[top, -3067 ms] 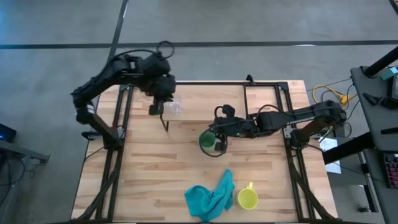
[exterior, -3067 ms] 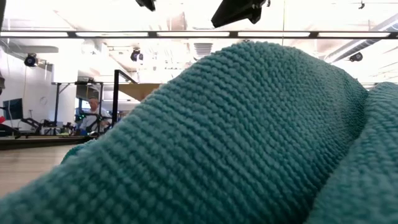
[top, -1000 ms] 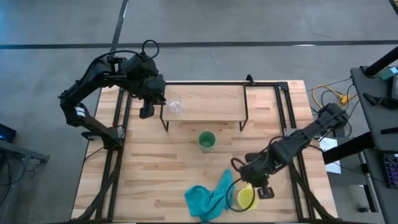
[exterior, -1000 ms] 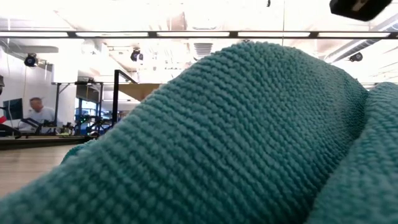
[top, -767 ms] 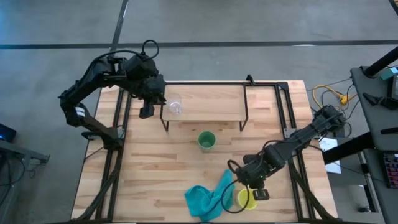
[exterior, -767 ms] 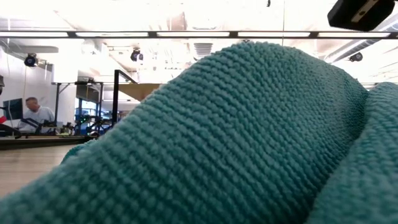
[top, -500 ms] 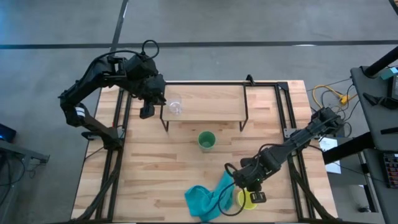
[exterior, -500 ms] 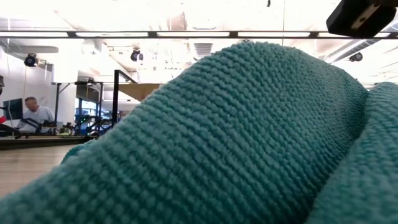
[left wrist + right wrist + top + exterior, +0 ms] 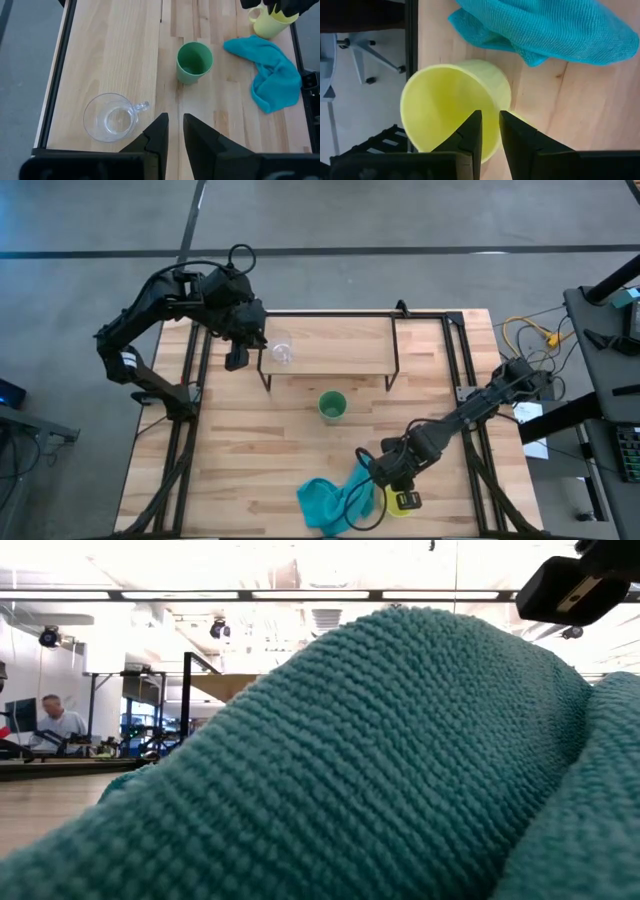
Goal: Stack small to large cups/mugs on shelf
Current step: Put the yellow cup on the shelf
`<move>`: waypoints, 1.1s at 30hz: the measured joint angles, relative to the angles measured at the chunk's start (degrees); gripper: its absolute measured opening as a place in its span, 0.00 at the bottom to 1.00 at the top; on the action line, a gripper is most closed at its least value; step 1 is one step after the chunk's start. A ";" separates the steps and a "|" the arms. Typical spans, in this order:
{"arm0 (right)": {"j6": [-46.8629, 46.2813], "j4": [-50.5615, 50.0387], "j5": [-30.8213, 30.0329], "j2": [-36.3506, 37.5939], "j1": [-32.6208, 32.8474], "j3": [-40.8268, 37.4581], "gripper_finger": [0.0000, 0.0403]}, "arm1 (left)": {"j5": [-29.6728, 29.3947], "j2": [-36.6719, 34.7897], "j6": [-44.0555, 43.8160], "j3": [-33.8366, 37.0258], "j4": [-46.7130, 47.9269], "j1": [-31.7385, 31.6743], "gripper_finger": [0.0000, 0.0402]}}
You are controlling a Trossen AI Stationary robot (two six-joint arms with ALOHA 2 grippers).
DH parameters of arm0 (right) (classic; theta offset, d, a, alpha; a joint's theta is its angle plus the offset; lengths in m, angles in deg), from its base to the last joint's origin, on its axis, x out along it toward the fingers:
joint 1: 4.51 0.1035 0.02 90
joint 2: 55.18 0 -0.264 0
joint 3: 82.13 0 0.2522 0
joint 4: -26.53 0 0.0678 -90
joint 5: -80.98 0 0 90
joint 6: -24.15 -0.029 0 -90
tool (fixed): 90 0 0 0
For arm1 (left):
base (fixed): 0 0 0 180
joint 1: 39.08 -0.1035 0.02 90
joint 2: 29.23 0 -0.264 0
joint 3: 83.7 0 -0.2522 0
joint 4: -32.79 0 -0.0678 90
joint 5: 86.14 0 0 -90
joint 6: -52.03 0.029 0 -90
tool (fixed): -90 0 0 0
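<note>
The yellow mug (image 9: pixel 452 107) stands near the counter's (image 9: pixel 250 440) front edge beside the teal cloth (image 9: pixel 335 498); the right end effector (image 9: pixel 489 131) hovers over it, fingers nearly pressed together, gripping nothing. The green cup (image 9: pixel 333 405) stands mid-counter. The glass cup (image 9: pixel 281 351) sits on the shelf (image 9: pixel 340 345) beside the left end effector (image 9: pixel 238 352), narrowly parted.
</note>
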 joint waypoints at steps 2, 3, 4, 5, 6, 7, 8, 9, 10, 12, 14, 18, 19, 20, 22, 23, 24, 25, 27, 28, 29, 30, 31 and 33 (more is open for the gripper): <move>-0.02 0.06 -0.03 -0.35 0.00 0.02 0.16 | 0.00 0.00 0.00 0.00 -0.03 0.02 0.11; 0.05 0.03 -0.09 -0.55 0.00 0.02 0.16 | 0.00 0.00 0.00 0.00 -0.04 0.00 0.11; 0.11 0.05 -0.13 -0.61 0.00 0.02 0.16 | 0.02 0.00 0.00 0.00 -0.04 0.00 0.11; 0.11 0.05 -0.17 -0.62 0.00 0.02 0.16 | 0.00 0.00 0.00 0.00 -0.04 0.02 0.11; 0.11 0.06 -0.17 -0.56 0.00 0.02 0.16 | 0.02 0.00 0.00 0.00 -0.04 0.02 0.11; 0.11 0.10 -0.16 -0.49 0.00 0.02 0.16 | 0.02 0.00 0.02 0.00 -0.04 0.02 0.11; 0.11 0.11 -0.18 -0.46 0.00 0.02 0.16 | 0.02 0.00 0.04 0.00 -0.04 0.01 0.11; 0.11 0.09 -0.20 -0.46 0.00 0.02 0.16 | 0.02 0.00 0.04 0.00 -0.04 0.01 0.11; 0.11 0.11 -0.20 -0.46 0.00 0.02 0.16 | 0.02 0.00 0.04 0.00 -0.04 0.01 0.11; 0.13 0.11 -0.22 -0.46 0.00 0.02 0.16 | 0.02 0.00 0.06 0.00 -0.04 0.01 0.11; 0.41 0.11 -0.31 -0.51 0.00 0.02 0.16 | 0.02 0.00 0.07 0.00 -0.03 0.01 0.11; 1.42 0.20 -0.44 -0.51 0.00 0.02 0.16 | 0.02 0.00 0.07 0.00 -0.02 0.01 0.11; 1.45 0.20 -0.46 -0.51 0.00 0.02 0.16 | 0.02 0.00 0.09 0.00 -0.03 0.00 0.11; 1.53 0.22 -0.46 -0.51 0.00 0.02 0.16 | 0.00 0.00 0.09 0.00 -0.02 0.00 0.11; 1.62 0.26 -0.45 -0.51 0.00 0.02 0.16 | 0.02 0.00 0.09 0.00 -0.02 0.00 0.11; 1.62 0.26 -0.45 -0.51 0.00 0.02 0.16 | 0.00 0.00 0.09 0.00 -0.02 0.00 0.11; 1.62 0.27 -0.46 -0.51 0.00 0.02 0.16 | 0.02 0.00 0.09 0.00 -0.02 0.01 0.11; 1.62 0.31 -0.44 -0.51 0.00 0.02 0.16 | 0.02 0.00 0.09 0.00 -0.02 0.00 0.11; 1.66 0.40 -0.46 -0.51 0.00 0.02 0.16 | 0.02 0.00 0.09 0.00 -0.02 0.01 0.11; 1.93 0.45 -0.46 -0.51 0.00 -0.03 0.16 | 0.02 0.00 0.11 0.00 -0.02 0.00 0.11; 2.08 0.59 -0.48 -0.51 0.00 -0.16 0.16 | 0.02 0.00 0.11 0.00 -0.02 0.01 0.11; 2.27 0.66 -0.48 -0.51 0.00 -0.32 0.16 | 0.02 0.00 0.11 0.00 -0.02 0.02 0.11; 2.43 0.64 -0.48 -0.51 0.00 -0.45 0.16 | 0.02 0.00 0.11 0.00 -0.02 0.00 0.11; 2.47 0.67 -0.52 -0.51 0.00 -0.75 0.16 | 0.02 0.00 0.11 0.00 -0.02 0.00 0.11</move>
